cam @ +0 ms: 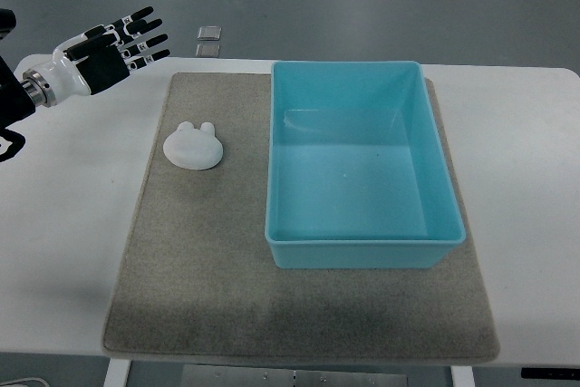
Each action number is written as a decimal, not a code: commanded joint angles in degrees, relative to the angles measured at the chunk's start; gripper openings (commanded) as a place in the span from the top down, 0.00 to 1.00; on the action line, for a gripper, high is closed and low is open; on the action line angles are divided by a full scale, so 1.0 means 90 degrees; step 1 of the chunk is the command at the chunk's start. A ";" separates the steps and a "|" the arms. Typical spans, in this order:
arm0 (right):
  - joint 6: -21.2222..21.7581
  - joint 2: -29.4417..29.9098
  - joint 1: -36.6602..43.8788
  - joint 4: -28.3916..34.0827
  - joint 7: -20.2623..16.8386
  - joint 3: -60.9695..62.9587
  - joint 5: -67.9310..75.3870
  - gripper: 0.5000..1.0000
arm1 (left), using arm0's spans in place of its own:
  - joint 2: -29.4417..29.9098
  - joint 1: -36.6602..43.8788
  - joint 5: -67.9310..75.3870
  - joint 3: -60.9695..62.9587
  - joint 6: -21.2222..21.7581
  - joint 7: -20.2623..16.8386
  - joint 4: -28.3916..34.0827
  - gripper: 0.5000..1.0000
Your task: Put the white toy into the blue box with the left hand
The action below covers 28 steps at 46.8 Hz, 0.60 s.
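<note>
We judge the reach not yet begun: our left robot hand (113, 47) hovers spread wide and empty, and must descend onto the white toy (194, 146) lying beside the blue box (362, 246).

White toy (193, 147): flat, rounded, with two small ears pointing far; it lies to my left, clear of the box. Blue box (362, 165): rectangular, open-topped, upright and empty; it stands just right of the toy, not touching it.
</note>
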 commanded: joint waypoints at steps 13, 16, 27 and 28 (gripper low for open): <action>0.0000 0.0000 0.0000 0.0000 0.0000 -0.0002 0.0000 0.13 | 0.0324 -0.0058 0.2360 -0.0036 0.0000 -0.1148 -0.0328 0.01; 0.0000 0.0000 0.0000 0.0000 0.0000 -0.0002 0.0000 0.13 | 0.0470 -0.0088 0.2818 -0.0065 0.0000 -0.1276 -0.0523 0.01; 0.0000 0.0000 0.0000 0.0000 0.0000 -0.0002 0.0000 0.13 | 0.0929 -0.0020 0.4479 -0.0211 0.0000 -0.2076 -0.1431 0.02; 0.0000 0.0000 0.0000 0.0000 0.0000 -0.0002 0.0000 0.13 | 0.0949 0.0010 0.4605 -0.0211 0.0000 -0.2115 -0.1529 0.02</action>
